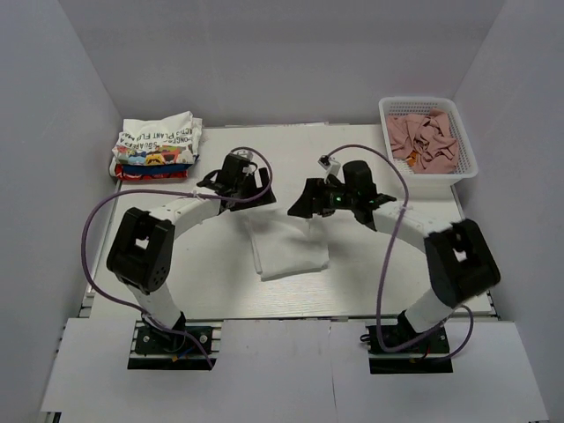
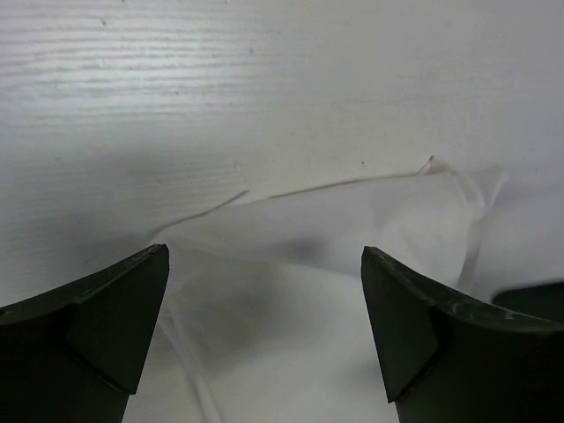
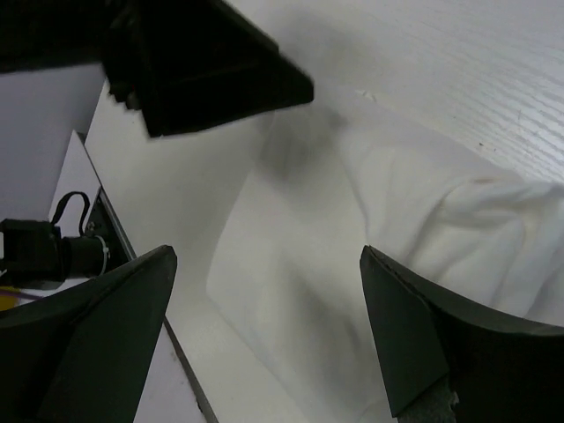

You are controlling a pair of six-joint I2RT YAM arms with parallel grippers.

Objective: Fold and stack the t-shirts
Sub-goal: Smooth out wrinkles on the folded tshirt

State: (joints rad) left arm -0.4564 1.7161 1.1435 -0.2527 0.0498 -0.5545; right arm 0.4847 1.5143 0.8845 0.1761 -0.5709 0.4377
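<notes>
A plain white t-shirt (image 1: 291, 248) lies folded into a rough rectangle in the middle of the table. My left gripper (image 1: 249, 196) hovers over its far left corner, jaws open, and the wrist view shows only white cloth (image 2: 317, 256) between the fingers (image 2: 97, 326). My right gripper (image 1: 304, 207) is open over the far right corner, with the t-shirt (image 3: 352, 256) below its fingers (image 3: 423, 335) and nothing held. Folded t-shirts (image 1: 157, 145), a white one with black lettering on top and colourful and red ones beneath, are stacked at the far left.
A white mesh basket (image 1: 463, 141) of pinkish-brown cloths (image 1: 423, 139) stands at the far right corner. The white wood-grain table (image 1: 211, 282) is enclosed by grey walls. My left gripper (image 3: 203, 62) shows dark at the top of the right wrist view.
</notes>
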